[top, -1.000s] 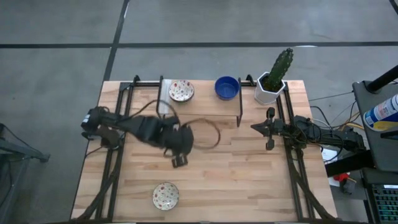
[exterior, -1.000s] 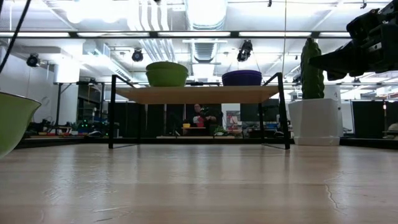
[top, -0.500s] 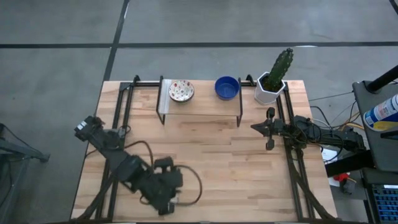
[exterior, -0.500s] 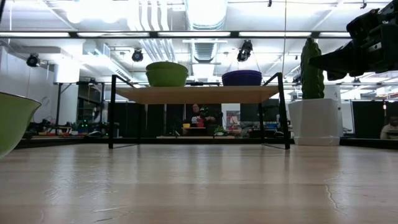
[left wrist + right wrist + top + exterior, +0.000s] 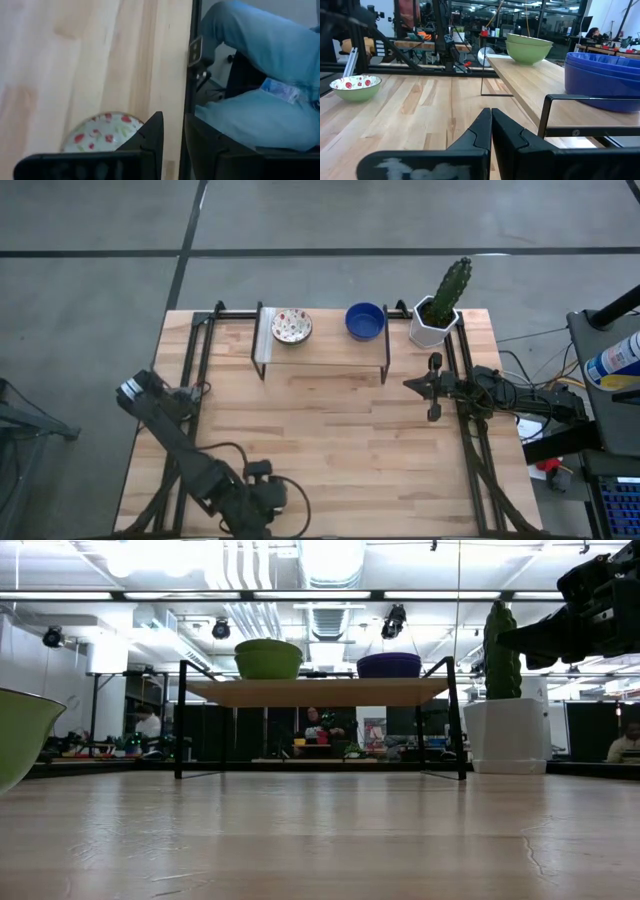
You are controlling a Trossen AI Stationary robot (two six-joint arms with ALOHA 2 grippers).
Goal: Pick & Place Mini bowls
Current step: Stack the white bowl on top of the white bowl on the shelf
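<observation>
At the lower left of the overhead frame my left gripper (image 5: 255,502) hangs over a round speckled bowl (image 5: 102,132) on the pale wood table (image 5: 400,460), whether gripping I cannot tell, another speckled bowl (image 5: 291,326) and a glossy blue bowl (image 5: 365,321) sit on the shelf (image 5: 320,348) at upper centre, and my right gripper (image 5: 408,385) waits clenched at right.

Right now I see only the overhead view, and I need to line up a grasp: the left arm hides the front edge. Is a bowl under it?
Observer: Yes, the left wrist view shows a speckled bowl just ahead of the left gripper.
Operator: Is it gripped?
Observer: No, the fingers stand slightly apart beside it, empty.
Operator: And the right gripper?
Observer: Its wrist view shows it shut and empty.
</observation>
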